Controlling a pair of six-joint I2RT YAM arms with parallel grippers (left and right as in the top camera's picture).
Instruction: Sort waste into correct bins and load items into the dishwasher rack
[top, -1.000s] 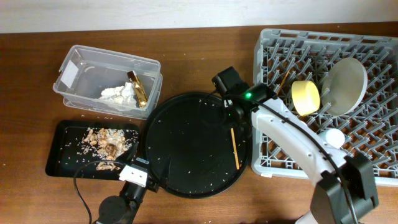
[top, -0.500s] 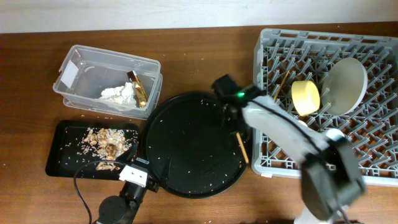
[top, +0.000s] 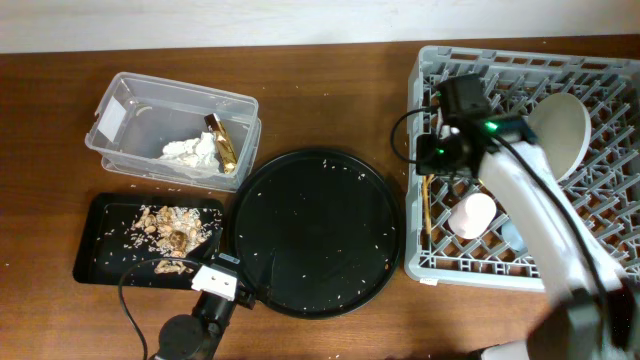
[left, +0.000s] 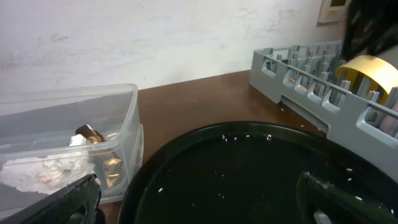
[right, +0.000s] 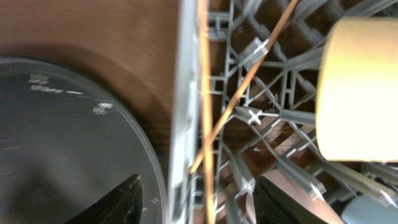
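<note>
My right gripper (top: 432, 162) (right: 202, 202) is open over the left edge of the grey dishwasher rack (top: 600, 270). One chopstick (right: 204, 93) runs lengthwise between its spread fingers and another chopstick (right: 252, 78) lies crossed under it; a chopstick (top: 426, 210) also shows in the rack from above. The yellow bowl (right: 360, 87), pale plate (top: 562, 125) and pink cup (top: 472, 215) are in the rack. My left gripper (left: 199, 205) is open and empty, low over the round black tray. The clear tub (top: 130, 110) holds the tissue (top: 190, 152) and wrapper (top: 222, 143). The black tray (top: 95, 240) holds food scraps (top: 170, 232).
The large round black tray (top: 315, 230) lies between the bins and the rack, speckled with rice grains. A black cable (top: 130, 300) loops at the front left by my left arm. The blue cup is mostly hidden behind my right arm.
My right arm moved from the round tray's right edge over into the rack, taking the chopstick with it. The round tray no longer holds a chopstick. The left arm has not moved.
</note>
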